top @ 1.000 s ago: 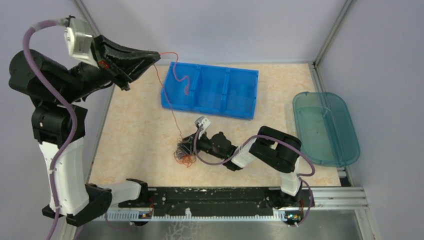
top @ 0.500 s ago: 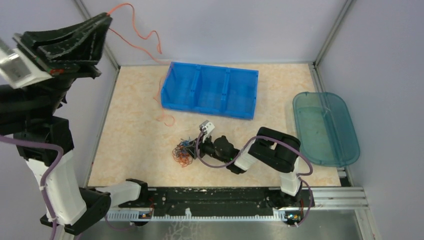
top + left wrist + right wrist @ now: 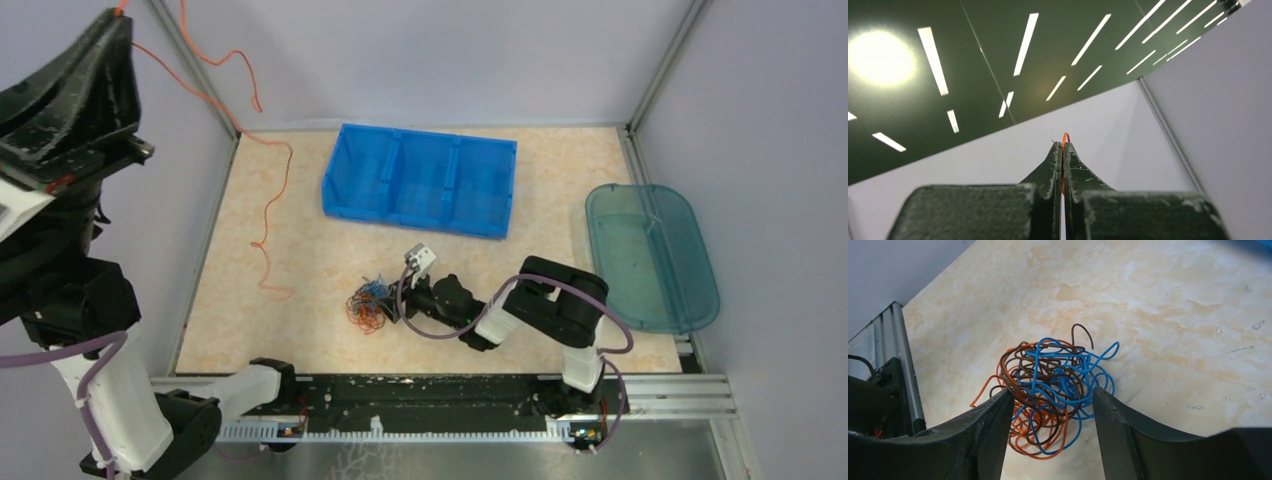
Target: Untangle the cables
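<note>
The cables [image 3: 368,303] lie as a small clump of blue, orange and dark brown wires on the table's middle front. In the right wrist view the clump [image 3: 1048,385] sits between my right gripper's [image 3: 1053,395] parted fingers. That gripper [image 3: 392,303] is open, and its left finger touches the wires. My left gripper [image 3: 118,12] is raised high at the top left, shut on one orange cable [image 3: 262,230]. This cable hangs down onto the table's left side, apart from the clump. A small orange loop [image 3: 1065,136] sticks out past the closed fingertips of the left gripper [image 3: 1063,146].
A blue three-compartment bin [image 3: 420,180] stands at the back centre. A teal tray [image 3: 650,255] lies at the right edge. A black rail [image 3: 450,390] with the arm bases runs along the front. Grey walls enclose the table.
My left arm swung up and left, drawing the orange cable free of the clump; it now trails over the table's left. The right gripper's jaws widened around the clump.
</note>
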`<control>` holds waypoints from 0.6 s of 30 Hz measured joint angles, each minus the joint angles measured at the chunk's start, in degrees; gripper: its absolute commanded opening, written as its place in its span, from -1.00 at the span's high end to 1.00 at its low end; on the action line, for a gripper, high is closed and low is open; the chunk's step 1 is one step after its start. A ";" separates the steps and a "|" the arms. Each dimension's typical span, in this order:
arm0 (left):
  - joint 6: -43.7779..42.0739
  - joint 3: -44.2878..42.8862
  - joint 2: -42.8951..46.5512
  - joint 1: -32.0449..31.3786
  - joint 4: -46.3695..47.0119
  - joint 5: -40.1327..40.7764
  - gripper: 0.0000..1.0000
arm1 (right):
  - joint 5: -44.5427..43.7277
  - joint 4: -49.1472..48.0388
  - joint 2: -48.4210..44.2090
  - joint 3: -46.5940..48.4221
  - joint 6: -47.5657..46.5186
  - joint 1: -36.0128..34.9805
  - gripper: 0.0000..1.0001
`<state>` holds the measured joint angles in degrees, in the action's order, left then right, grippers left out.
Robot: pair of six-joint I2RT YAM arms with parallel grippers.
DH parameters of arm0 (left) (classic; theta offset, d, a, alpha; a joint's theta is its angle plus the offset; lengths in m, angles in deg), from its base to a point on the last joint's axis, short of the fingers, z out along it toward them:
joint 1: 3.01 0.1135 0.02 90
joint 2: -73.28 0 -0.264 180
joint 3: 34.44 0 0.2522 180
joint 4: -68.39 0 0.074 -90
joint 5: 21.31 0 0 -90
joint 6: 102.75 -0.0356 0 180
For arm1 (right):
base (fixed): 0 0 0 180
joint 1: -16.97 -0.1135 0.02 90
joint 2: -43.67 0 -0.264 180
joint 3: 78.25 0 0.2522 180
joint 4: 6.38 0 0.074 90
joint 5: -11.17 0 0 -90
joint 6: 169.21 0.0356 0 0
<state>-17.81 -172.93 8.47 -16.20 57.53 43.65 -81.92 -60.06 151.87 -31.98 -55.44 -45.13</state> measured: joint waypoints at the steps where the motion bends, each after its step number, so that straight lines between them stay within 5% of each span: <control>1: -0.37 2.21 0.85 0.11 0.02 0.00 1.00 | -0.15 0.39 -0.72 -0.17 -0.22 0.00 -0.29; 10: -3.89 17.51 2.86 0.22 -2.05 0.22 1.00 | -2.99 5.20 -14.64 -0.31 -4.20 0.00 -0.58; 18: -6.88 29.70 3.50 0.22 -3.15 0.68 1.00 | -5.46 13.14 -25.31 -0.26 -5.62 3.08 -0.59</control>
<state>-24.70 -143.23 11.96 -15.98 54.38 44.33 -87.38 -46.92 126.56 -32.24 -61.06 -42.05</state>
